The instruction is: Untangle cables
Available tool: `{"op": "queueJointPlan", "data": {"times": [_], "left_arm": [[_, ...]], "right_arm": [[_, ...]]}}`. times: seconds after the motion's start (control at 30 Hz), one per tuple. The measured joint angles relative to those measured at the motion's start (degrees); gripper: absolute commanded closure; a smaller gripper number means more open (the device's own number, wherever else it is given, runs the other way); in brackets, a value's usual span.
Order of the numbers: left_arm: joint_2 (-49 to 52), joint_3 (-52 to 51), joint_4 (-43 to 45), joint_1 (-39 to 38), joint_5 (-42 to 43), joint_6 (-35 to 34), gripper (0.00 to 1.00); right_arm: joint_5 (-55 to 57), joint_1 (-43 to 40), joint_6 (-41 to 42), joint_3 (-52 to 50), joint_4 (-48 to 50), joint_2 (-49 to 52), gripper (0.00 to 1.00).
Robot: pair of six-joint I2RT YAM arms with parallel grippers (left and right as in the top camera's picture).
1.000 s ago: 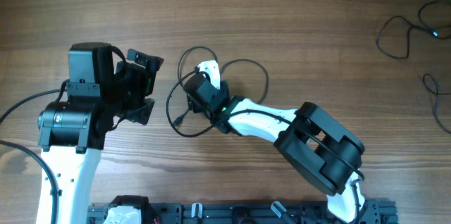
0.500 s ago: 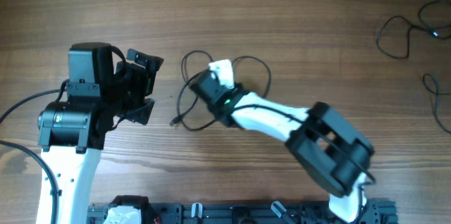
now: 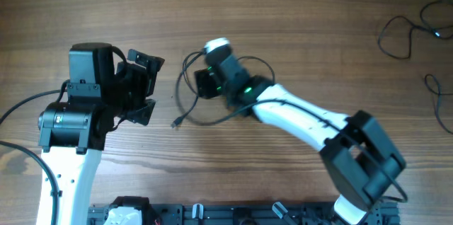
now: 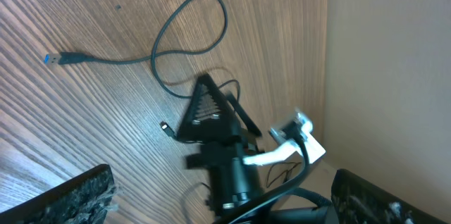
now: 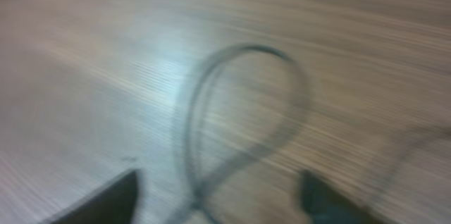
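At table [image 3: 297, 13] centre, the cables [image 3: 175, 121] are laid in loose loops around the right gripper [image 3: 206, 64], whose jaws are set apart with nothing clamped. Beside them, the left gripper [image 3: 146, 87] is spread wide and empty.

The right wrist view is smeared by motion: the cable loop [image 5: 246, 104] is a soft grey streak, its strands impossible to count. It runs out past the bottom edge between the 2 dark fingers [image 5: 106, 199], which are only partly in view. From overhead, the right arm [image 3: 297, 115] covers part of the cables [image 3: 185, 64] beneath it, and whether its jaws touch a cord cannot be told. The left wrist view shows a USB-A plug. More cords [image 3: 383, 35] at the far right are cut by the picture's edge. The left wrist view crops its own fingers [image 4: 77, 196] at the bottom.
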Motion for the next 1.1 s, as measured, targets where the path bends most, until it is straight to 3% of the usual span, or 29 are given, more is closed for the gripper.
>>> {"op": "queueJointPlan", "data": {"times": [0.1, 0.3, 0.5, 0.6, 0.87, 1.03, 1.1], "left_arm": [[0.0, 0.0, 0.0, 0.0, 0.02, 0.0, 0.0], [0.0, 0.0, -0.02, 0.0, 0.0, 0.0, 0.0], [0.0, 0.0, -0.02, 0.0, 0.0, 0.0, 0.0], [0.0, 0.0, -0.02, 0.0, 0.0, 0.0, 0.0], [0.0, 0.0, -0.02, 0.0, 0.0, 0.0, 0.0], [0.0, 0.0, -0.02, 0.0, 0.0, 0.0, 0.0], [0.0, 0.0, -0.02, 0.0, 0.0, 0.0, 0.0]], "right_arm": [[-0.35, 4.22, 1.68, 0.04, 3.5, 3.65, 0.96], [-2.54, 2.62, 10.6, -0.04, 9.18, 12.63, 0.96], [-3.19, 2.54, 12.59, -0.02, 10.14, 13.35, 0.96], [-3.23, 2.54, 12.79, 0.46, 6.88, 13.27, 0.96], [-6.05, 0.28, 12.26, 2.73, -12.74, 9.22, 0.96], [-6.29, -8.15, 9.14, -0.04, -20.28, 2.05, 0.95], [-6.01, -10.05, 6.49, -0.04, -21.0, -1.09, 0.88]]}}
